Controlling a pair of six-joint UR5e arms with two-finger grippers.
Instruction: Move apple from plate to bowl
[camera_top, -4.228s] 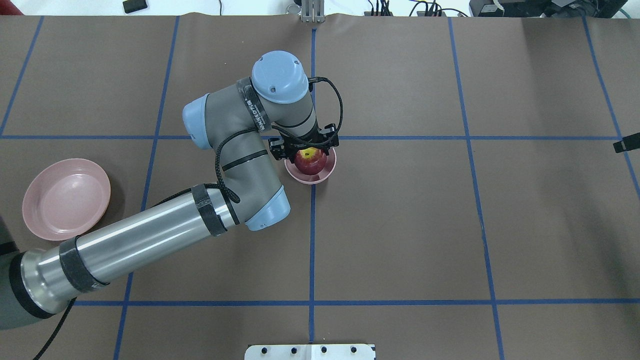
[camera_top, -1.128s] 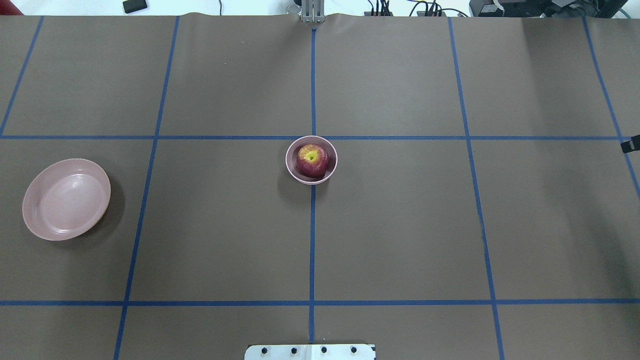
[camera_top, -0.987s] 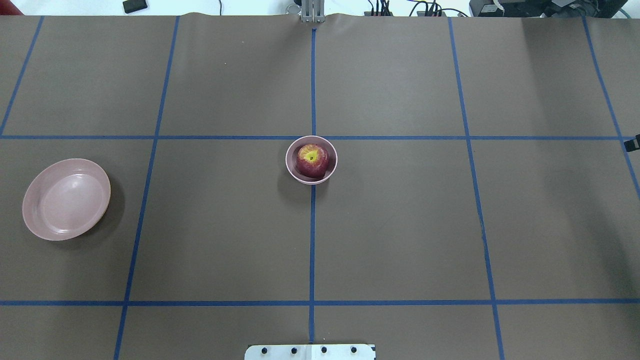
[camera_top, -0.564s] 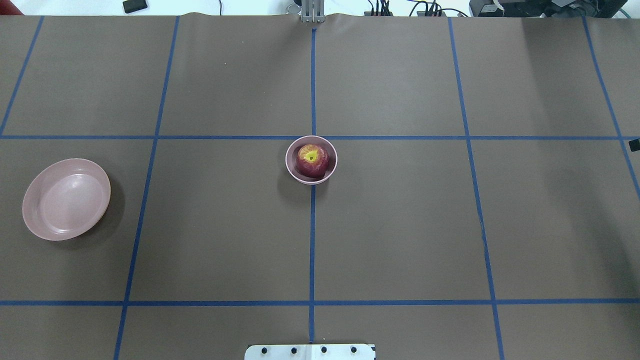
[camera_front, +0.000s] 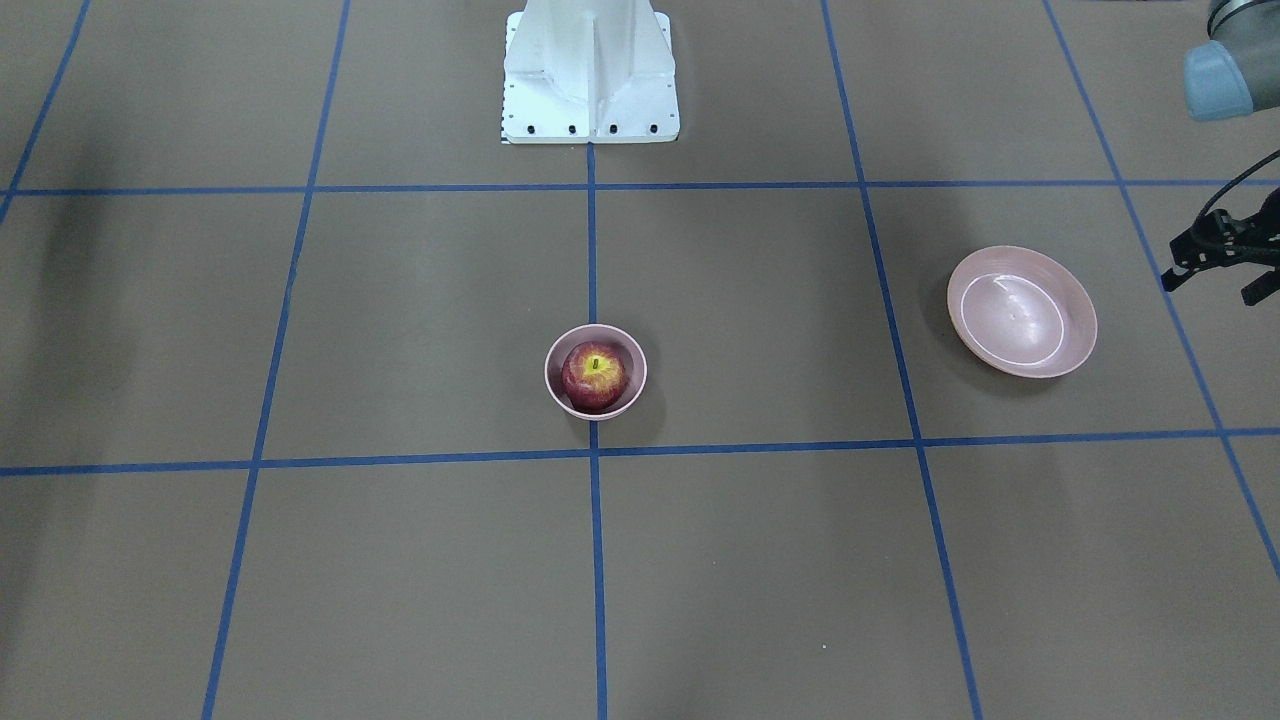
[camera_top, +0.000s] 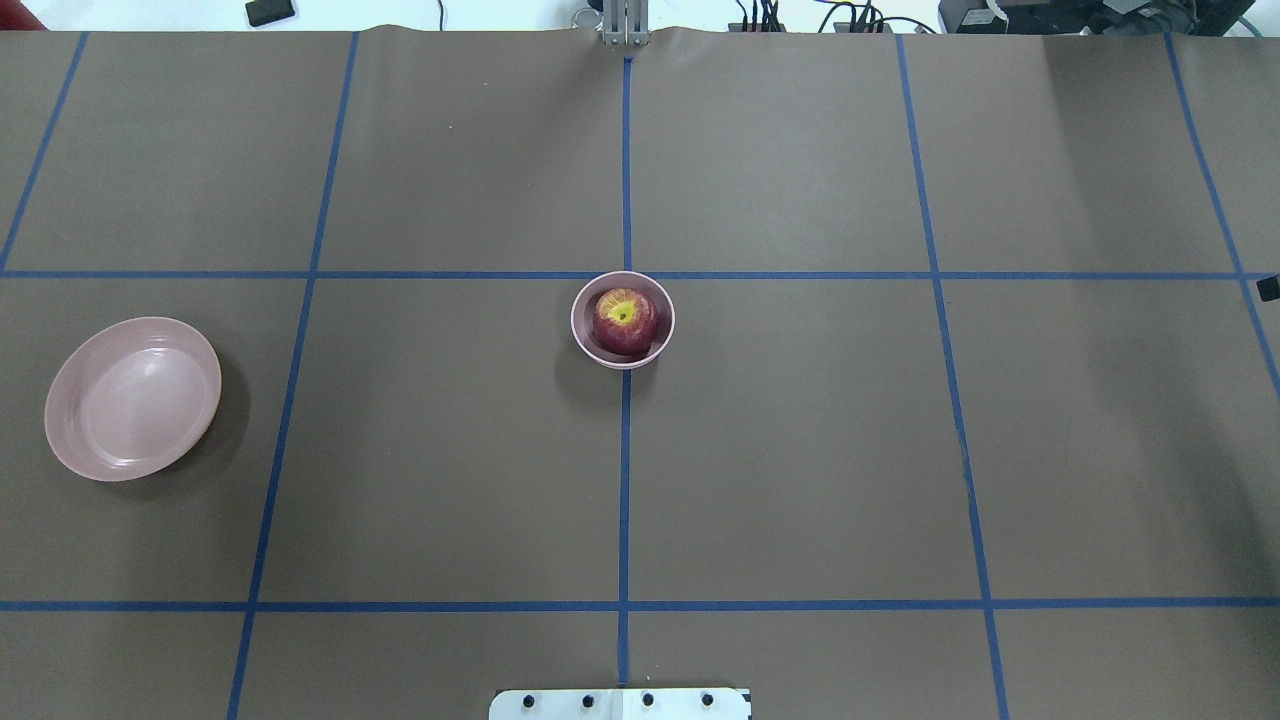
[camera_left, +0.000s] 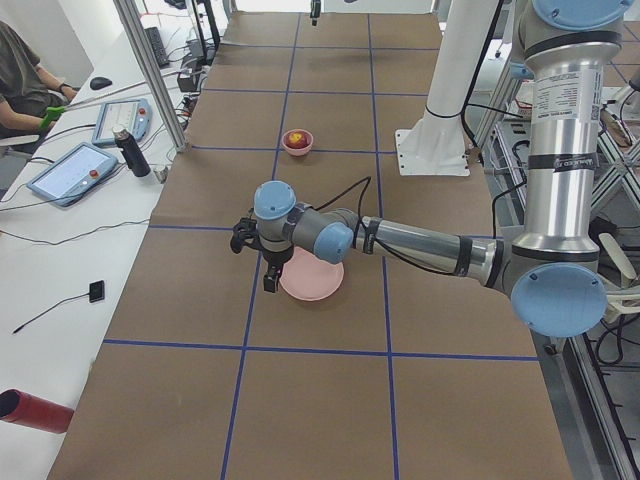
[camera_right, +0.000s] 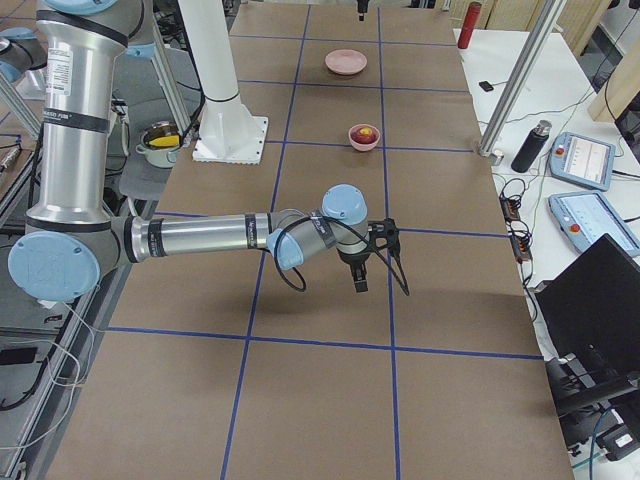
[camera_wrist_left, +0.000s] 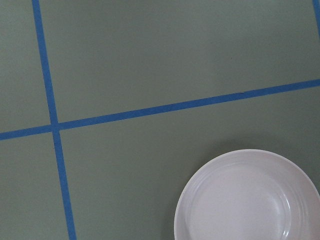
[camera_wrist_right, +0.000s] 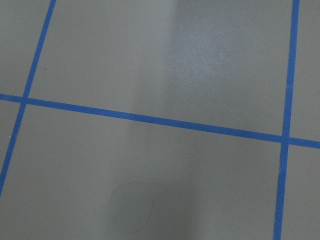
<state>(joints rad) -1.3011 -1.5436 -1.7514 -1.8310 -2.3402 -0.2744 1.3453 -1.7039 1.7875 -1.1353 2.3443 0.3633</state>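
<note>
The dark-red apple sits stem up inside the small deep pink bowl at the table's middle; it also shows in the front view. The shallow pink plate lies bare at the left. My left gripper hangs open and holds nothing just outside the plate, out of the overhead view. The left wrist view shows only the plate below it. Only a black tip of my right gripper shows at the overhead view's right edge; it is open.
The brown table mat carries a blue tape grid. The robot's white base stands at the near edge. Tablets and a dark bottle lie on the side bench beyond the mat.
The left arm, which stood over the bowl with open fingers around the apple, has pulled back out of the overhead view. The apple stays in the bowl. The right gripper's tip slid farther off the edge.
</note>
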